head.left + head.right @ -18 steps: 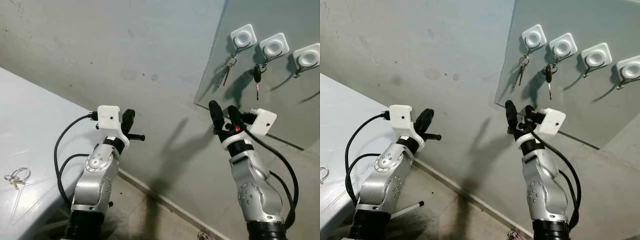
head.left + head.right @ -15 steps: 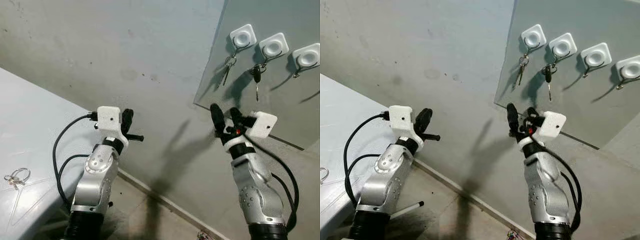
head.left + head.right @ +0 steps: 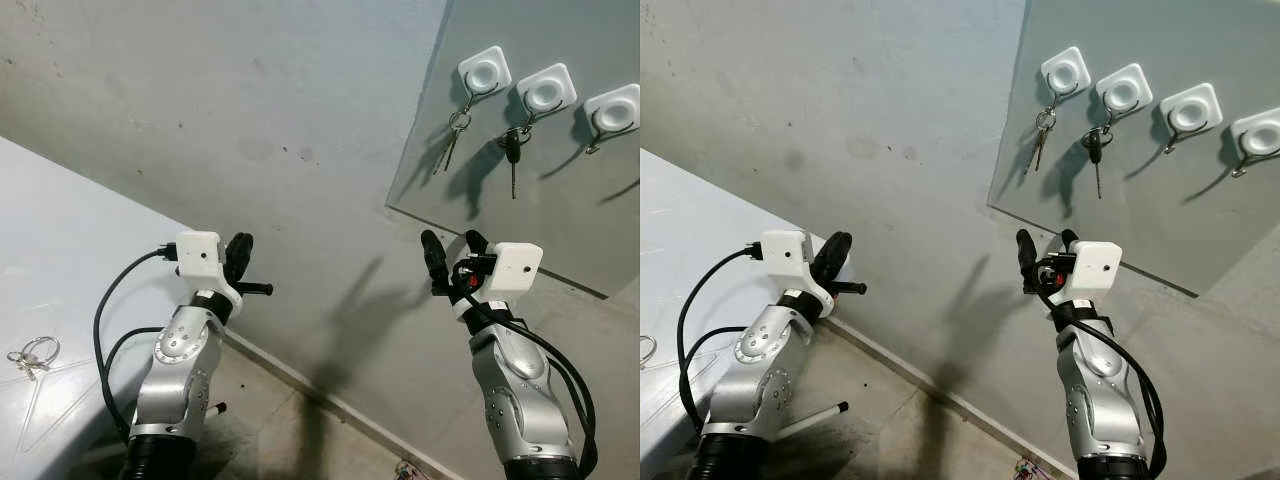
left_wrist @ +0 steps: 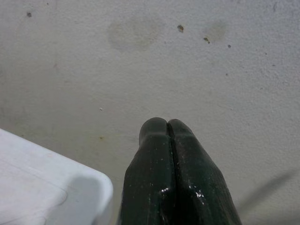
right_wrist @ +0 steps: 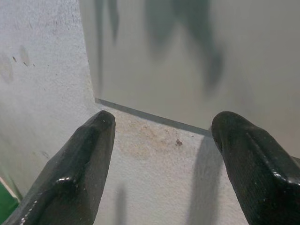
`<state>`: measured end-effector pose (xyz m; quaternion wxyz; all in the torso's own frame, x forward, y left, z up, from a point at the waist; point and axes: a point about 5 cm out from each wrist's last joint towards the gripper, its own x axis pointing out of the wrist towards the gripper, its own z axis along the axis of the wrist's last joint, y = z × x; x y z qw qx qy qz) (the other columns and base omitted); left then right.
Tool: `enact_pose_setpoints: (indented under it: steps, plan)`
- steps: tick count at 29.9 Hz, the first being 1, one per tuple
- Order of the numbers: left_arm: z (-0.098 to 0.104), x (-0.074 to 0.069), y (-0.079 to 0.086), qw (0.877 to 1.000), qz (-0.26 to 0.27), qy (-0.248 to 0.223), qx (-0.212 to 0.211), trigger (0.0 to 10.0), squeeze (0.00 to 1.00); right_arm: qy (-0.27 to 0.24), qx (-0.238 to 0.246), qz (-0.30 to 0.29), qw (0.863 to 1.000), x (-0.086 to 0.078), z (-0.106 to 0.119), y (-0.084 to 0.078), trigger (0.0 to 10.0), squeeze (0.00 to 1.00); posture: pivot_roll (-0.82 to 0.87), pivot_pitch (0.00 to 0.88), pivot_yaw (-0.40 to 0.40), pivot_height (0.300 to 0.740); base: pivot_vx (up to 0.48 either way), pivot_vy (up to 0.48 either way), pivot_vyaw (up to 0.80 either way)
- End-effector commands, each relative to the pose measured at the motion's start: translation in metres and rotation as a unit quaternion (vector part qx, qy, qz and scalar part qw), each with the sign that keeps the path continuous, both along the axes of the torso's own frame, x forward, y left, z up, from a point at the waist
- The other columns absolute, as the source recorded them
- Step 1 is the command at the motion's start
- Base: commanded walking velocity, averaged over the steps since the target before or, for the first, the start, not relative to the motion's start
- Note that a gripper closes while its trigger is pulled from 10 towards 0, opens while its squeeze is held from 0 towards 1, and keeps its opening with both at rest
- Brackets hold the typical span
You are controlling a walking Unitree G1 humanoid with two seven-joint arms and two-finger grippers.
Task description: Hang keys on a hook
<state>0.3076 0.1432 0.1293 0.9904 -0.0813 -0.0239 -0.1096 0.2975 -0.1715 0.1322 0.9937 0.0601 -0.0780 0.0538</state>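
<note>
R tool (image 3: 452,250) spread wide, empty, just below hooks (image 3: 546,92) w/ hung keys (image 3: 451,135); L tool (image 3: 240,252) pinched closed.

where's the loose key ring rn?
The key ring lies on the white table at the left eye view's far left edge, left of the left arm.

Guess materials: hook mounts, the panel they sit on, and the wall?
Hook mounts: look like glossy white moulded plastic, rounded square with dished centre; the hooks themselves look like thin metal wire. Panel: smooth, flat grey sheet with a crisp edge, possibly painted board or plastic; can't tell which. Wall: matte grey, stained and speckled, probably plaster or concrete.
</note>
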Motion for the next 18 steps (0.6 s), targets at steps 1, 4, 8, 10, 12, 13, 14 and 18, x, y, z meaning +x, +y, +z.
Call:
enact_pose_setpoints:
  steps: [1, 4, 8, 10, 12, 13, 14, 18]
  plan:
    - [0.0040, 0.0030, -0.0004, 1.000, -0.008, -0.008, 0.001, 10.0, 0.00, -0.007, -0.012, -0.010, 1.000, -0.0005, 0.0029, -0.0037, 10.0, 0.00, -0.02, 0.051, -0.046, 0.740, 0.000, 0.000, 0.00]
    - [0.0042, 0.0036, -0.0025, 1.000, -0.013, -0.007, 0.004, 10.0, 0.00, -0.007, -0.015, -0.013, 1.000, -0.0011, 0.0029, -0.0047, 10.0, 0.00, -0.02, 0.051, -0.043, 0.740, 0.000, 0.000, 0.00]
    - [0.0031, 0.0036, -0.0048, 1.000, -0.021, -0.008, 0.015, 10.0, 0.00, -0.005, -0.017, -0.015, 1.000, -0.0014, 0.0016, -0.0053, 10.0, 0.00, -0.02, 0.049, -0.039, 0.740, 0.000, 0.000, 0.35]
    - [0.0018, 0.0031, -0.0060, 1.000, -0.024, -0.008, 0.016, 10.0, 0.00, 0.000, -0.018, -0.016, 1.000, -0.0018, -0.0004, -0.0058, 10.0, 0.00, -0.02, 0.048, -0.040, 0.740, 0.000, 0.000, 0.55]
    - [0.0009, 0.0027, -0.0065, 0.999, -0.027, -0.009, 0.020, 10.0, 0.00, 0.002, -0.022, -0.017, 1.000, -0.0022, -0.0015, -0.0055, 10.0, 0.00, -0.02, 0.047, -0.042, 0.740, 0.000, 0.000, 0.56]
    - [-0.0010, 0.0017, -0.0061, 0.999, -0.027, -0.009, 0.025, 10.0, 0.00, 0.003, -0.027, -0.014, 1.000, -0.0030, -0.0024, -0.0048, 10.0, 0.00, -0.02, 0.047, -0.042, 0.740, 0.000, 0.000, 0.57]
    - [-0.0020, 0.0013, -0.0057, 0.999, -0.026, -0.008, 0.027, 10.0, 0.00, 0.004, -0.029, -0.014, 0.999, -0.0034, -0.0029, -0.0048, 10.0, 0.00, -0.02, 0.045, -0.045, 0.740, 0.000, 0.000, 0.57]
    - [-0.0028, -0.0006, -0.0060, 0.999, -0.026, -0.009, 0.031, 10.0, 0.00, 0.009, -0.031, -0.011, 0.999, -0.0039, -0.0044, -0.0051, 10.0, 0.00, -0.02, 0.040, -0.047, 0.740, 0.000, 0.000, 0.57]
